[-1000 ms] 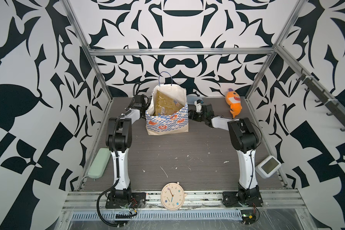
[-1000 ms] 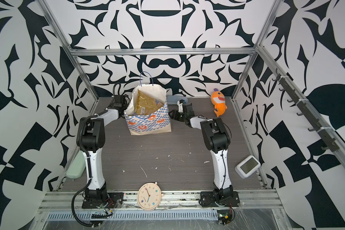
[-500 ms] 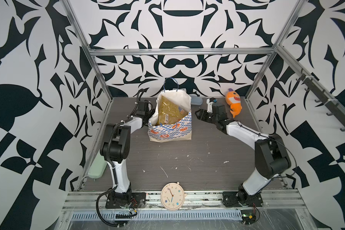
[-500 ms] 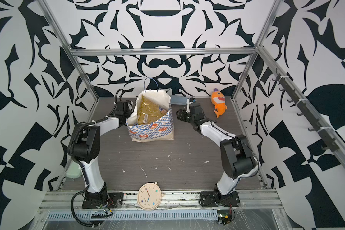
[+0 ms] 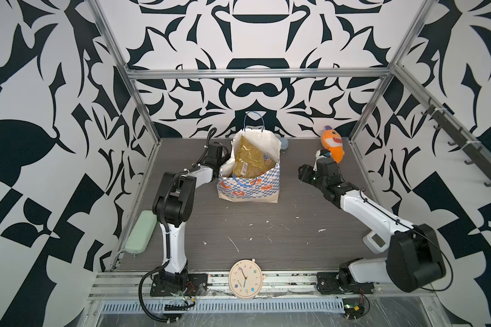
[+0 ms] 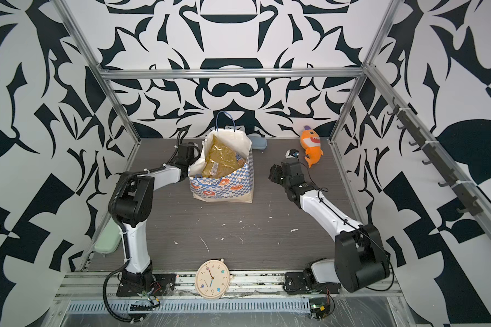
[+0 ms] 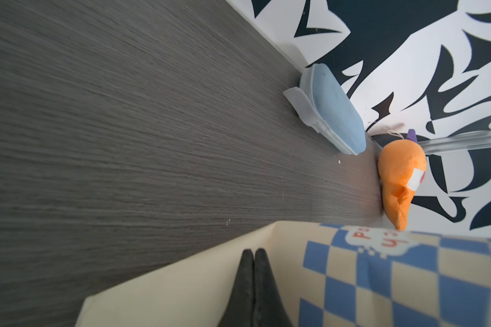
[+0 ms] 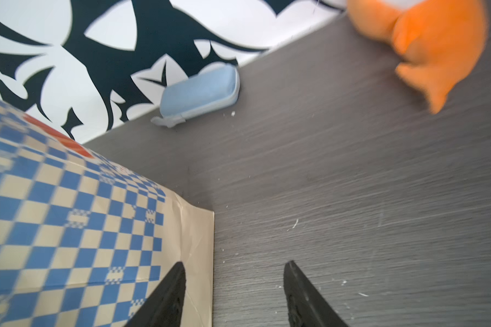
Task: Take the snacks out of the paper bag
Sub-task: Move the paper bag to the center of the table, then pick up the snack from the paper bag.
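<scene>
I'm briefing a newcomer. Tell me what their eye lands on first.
The checked paper bag stands upright at the table's back middle, a large gold packet poking from its open top. Next come the orange plush shark in the back right corner and the round clock on the front rail.

The left arm (image 5: pixel 173 243) and right arm (image 5: pixel 369 211) are glossy white links between bulky black joint housings. A ribbed black cable (image 5: pixel 140 291) loops from the left arm's base. The left end effector (image 7: pixel 254 253) and right end effector (image 8: pixel 234 266) have matte black, tapered fingers.
</scene>
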`<state>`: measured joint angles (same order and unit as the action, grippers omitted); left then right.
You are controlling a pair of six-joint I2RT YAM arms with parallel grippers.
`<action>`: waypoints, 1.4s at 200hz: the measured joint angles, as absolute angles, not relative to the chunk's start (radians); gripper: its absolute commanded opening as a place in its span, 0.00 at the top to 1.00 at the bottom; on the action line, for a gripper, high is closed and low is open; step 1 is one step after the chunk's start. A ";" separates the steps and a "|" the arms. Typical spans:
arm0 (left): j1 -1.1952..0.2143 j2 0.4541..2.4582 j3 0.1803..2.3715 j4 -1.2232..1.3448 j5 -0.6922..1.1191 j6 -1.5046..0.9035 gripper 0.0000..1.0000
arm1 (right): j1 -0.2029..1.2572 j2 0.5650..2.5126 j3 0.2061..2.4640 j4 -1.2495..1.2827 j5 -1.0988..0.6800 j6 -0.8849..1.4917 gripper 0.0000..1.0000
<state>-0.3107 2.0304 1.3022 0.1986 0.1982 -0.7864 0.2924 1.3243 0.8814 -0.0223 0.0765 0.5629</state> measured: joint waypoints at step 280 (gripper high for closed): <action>-0.505 1.365 1.581 -0.337 -0.279 -0.559 0.41 | 0.353 0.892 0.809 -0.041 0.035 0.215 0.39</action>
<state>-0.5053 1.3651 1.5806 -0.3374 -0.2790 -0.5587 0.3531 0.8925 0.8085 -0.0406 0.0345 0.2146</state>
